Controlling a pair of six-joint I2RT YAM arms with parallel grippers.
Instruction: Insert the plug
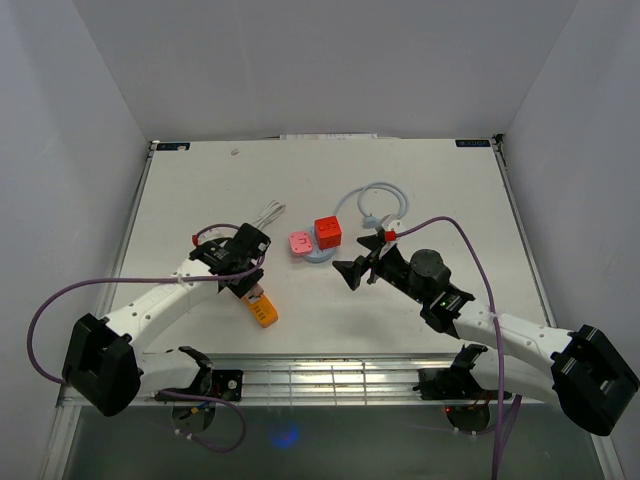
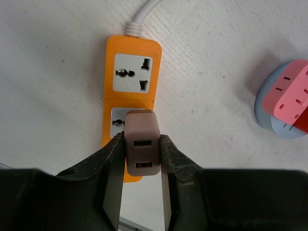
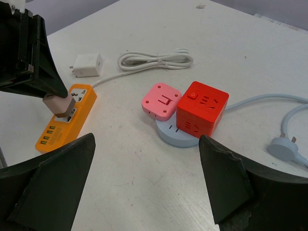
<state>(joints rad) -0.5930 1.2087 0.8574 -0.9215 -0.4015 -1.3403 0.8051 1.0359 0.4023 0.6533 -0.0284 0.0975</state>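
The left claw point(image 2: 142, 147) is gripping the plug point(image 2: 142, 139), a pinkish-beige charger block, its two fingers point(image 2: 111, 161) pressing on the block's sides with only that narrow body between them. The plug is sitting directly under this claw, over the nearer socket of the orange power strip point(image 2: 132, 62); whether its prongs are fully in, I cannot tell. The strip's other socket is lying uncovered just beyond the claw, with the strip's white cord running away across the bench point(image 2: 216, 48). The right claw point(image 3: 147, 142) is standing wide and holding nothing. Just ahead of it, a pink cube point(image 3: 161, 101) and a red cube point(image 3: 202, 108) are resting side by side on a pale blue disc point(image 3: 174, 135), and farther beyond them a white charger point(image 3: 87, 65) and a coiled white cable point(image 3: 156, 59) are lying.
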